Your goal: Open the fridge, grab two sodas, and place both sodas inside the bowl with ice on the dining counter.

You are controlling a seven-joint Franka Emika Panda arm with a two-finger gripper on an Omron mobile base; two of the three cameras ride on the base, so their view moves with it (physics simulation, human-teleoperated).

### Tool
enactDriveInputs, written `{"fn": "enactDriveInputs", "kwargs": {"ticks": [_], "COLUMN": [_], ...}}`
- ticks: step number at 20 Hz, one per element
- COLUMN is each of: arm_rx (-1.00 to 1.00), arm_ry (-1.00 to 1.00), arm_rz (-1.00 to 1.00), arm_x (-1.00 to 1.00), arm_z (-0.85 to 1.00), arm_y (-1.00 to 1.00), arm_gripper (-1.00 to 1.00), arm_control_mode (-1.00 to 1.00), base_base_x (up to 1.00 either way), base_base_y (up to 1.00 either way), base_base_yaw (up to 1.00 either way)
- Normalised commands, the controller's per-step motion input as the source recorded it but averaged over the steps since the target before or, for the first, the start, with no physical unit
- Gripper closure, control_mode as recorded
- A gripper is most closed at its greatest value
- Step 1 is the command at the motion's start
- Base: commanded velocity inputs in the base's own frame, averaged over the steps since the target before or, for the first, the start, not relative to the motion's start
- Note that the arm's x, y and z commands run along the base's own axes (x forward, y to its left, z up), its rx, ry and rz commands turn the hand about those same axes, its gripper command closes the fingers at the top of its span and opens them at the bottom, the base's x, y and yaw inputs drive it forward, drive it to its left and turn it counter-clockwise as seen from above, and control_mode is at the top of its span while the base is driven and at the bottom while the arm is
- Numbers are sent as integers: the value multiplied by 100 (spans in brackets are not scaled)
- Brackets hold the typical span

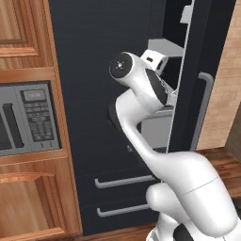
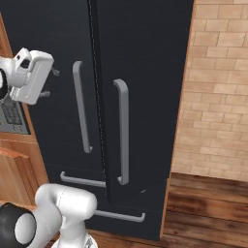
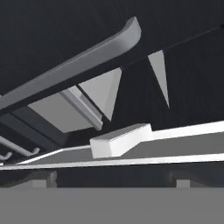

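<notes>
Your end effector (image 2: 48,82) stands in front of the fridge (image 2: 140,58), beside the left door's long grey handle (image 2: 81,106), with its two small dark fingers spread wide apart, one above the other in the right base view. Nothing sits between them and they touch nothing; there is a clear gap between the upper fingertip (image 2: 54,72) and the handle.

In the left base view the white hand (image 1: 155,60) sits just at the edge of the right door (image 1: 197,70), which stands ajar, with a grey shelf (image 1: 165,48) showing in the opening behind it. Two drawers with grey pull bars (image 1: 123,181) lie below the doors.

In the hand view you look along a curved grey handle (image 3: 74,70) crossing the black door face, with pale shelf edges (image 3: 131,144) beneath it; the fingertips (image 3: 41,177) show dimly at the bottom.

The built-in microwave (image 1: 28,117) in the wood cabinet (image 1: 28,47) has a keypad (image 1: 40,120), but its markings are too small to read. You have no other legible writing or brand mark.
</notes>
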Motion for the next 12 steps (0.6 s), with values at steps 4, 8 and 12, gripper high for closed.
{"fn": "enactDriveInputs", "kwargs": {"ticks": [4,8,12], "arm_rx": [-8,-1,0], "arm_ry": [3,0,0], "arm_rz": [0,1,3], "arm_x": [62,39,11], "arm_z": [0,-5,-9], "arm_y": [-15,-40,-55], "arm_gripper": [-100,-100,-100], "arm_control_mode": [-100,-100,-100], "base_base_x": [0,0,0], "base_base_y": [0,0,0], "base_base_yaw": [0,0,0]}}
